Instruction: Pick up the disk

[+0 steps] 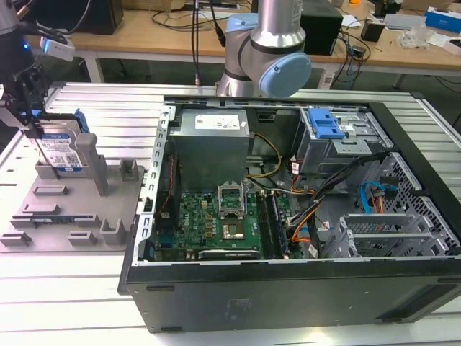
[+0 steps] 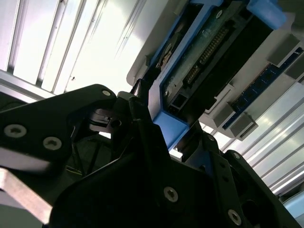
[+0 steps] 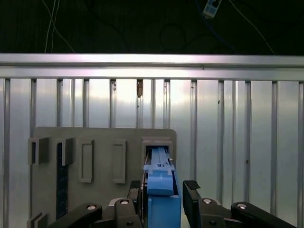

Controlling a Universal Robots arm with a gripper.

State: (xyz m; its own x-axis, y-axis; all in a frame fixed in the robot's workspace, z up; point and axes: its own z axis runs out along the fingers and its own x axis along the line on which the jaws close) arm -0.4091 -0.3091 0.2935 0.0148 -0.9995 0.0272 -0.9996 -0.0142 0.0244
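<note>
Silver disk stands upright in the grey tray, at the exterior view's left, exposing its edges; gripper straddles them for lifting.

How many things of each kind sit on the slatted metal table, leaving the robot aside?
disk, upright on the tray: 1
grey fixture tray: 1
open computer case: 1
memory module, in the tray: 1
Total: 4
</note>
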